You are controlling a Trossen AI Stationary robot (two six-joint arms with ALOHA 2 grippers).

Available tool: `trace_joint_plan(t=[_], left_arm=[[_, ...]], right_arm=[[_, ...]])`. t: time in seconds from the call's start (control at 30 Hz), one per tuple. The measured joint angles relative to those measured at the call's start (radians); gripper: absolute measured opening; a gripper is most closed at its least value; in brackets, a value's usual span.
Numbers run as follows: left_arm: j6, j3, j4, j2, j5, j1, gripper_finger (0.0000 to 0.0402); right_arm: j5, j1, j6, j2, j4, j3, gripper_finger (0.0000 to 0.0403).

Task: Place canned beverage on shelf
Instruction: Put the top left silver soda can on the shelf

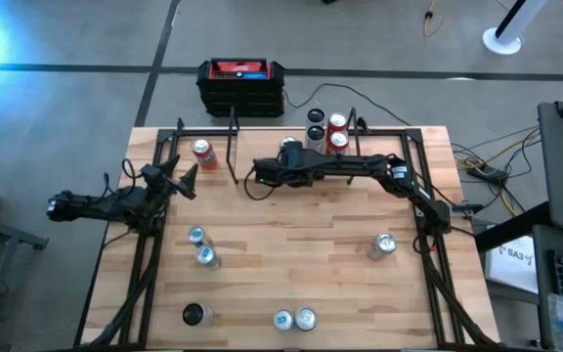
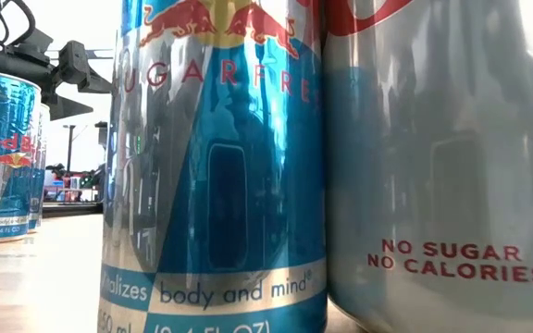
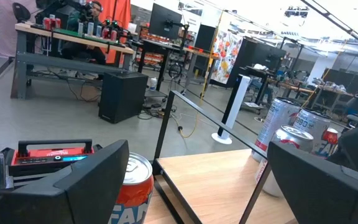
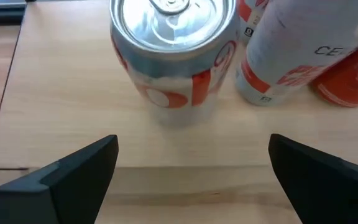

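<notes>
A silver, pale-blue and red can (image 4: 174, 56) stands upright on the shelf's light wood board (image 4: 61, 93), near the board's front edge. My right gripper (image 4: 194, 174) hovers open just short of it and above it, slanting down, touching nothing; in the high view it (image 1: 280, 166) is beside that can (image 1: 289, 147). More cans (image 1: 328, 129) stand on the shelf (image 1: 235, 132) to the right. My left gripper (image 1: 182, 181) waits open and level at the table's left, near a red can (image 3: 132, 180).
Several loose cans stand on the table: two at left centre (image 1: 200, 246), one at the right (image 1: 383, 244), some at the near edge (image 1: 294, 319), close before the low camera (image 2: 211, 166). A black box with a red top (image 1: 241, 83) sits beyond the far edge.
</notes>
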Motion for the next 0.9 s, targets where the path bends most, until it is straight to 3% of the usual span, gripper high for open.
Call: trace_joint_plan(t=[0.33, 0.9], left_arm=[[0.000, 0.000, 0.000, 0.000, 0.000, 0.000, 0.0368], [0.000, 0.000, 0.000, 0.000, 0.000, 0.000, 0.0368]], right_arm=[[-0.002, -0.033, 0.037, 0.000, 0.107, -0.034, 0.0400], [0.002, -0.040, 0.034, 0.000, 0.130, -0.044, 0.0400]])
